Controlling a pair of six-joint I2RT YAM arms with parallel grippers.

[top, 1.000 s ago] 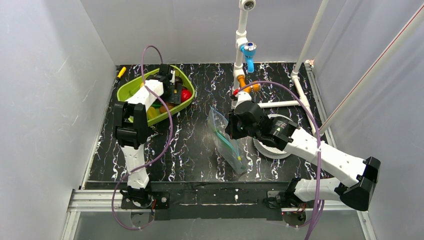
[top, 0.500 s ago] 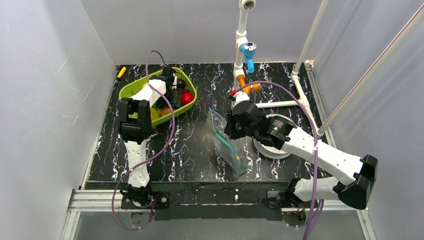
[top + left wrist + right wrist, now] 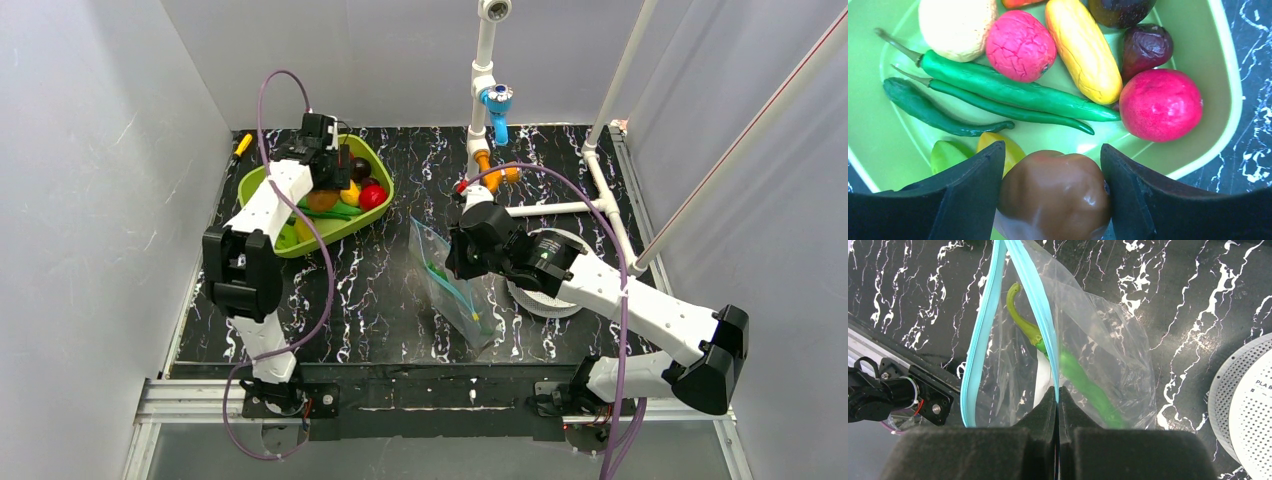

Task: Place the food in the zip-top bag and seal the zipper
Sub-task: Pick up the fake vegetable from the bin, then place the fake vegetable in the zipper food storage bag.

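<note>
**Brown fruit gripped, bag held open**

Nearest me, the right gripper (image 3: 1057, 390) is pinched tight on the zip-top bag (image 3: 1098, 340), propping it up with the zipper (image 3: 979, 340) parted and one green chilli (image 3: 1083, 380) inside. Farther back, over the lime tray (image 3: 1218, 75) of remaining food, the left gripper (image 3: 1052, 150) has just narrowed onto a brown fruit (image 3: 1053, 195). Carrying it to the bag looks next.

Brown fruit (image 3: 1053, 195) cut off by bottom edge
</note>
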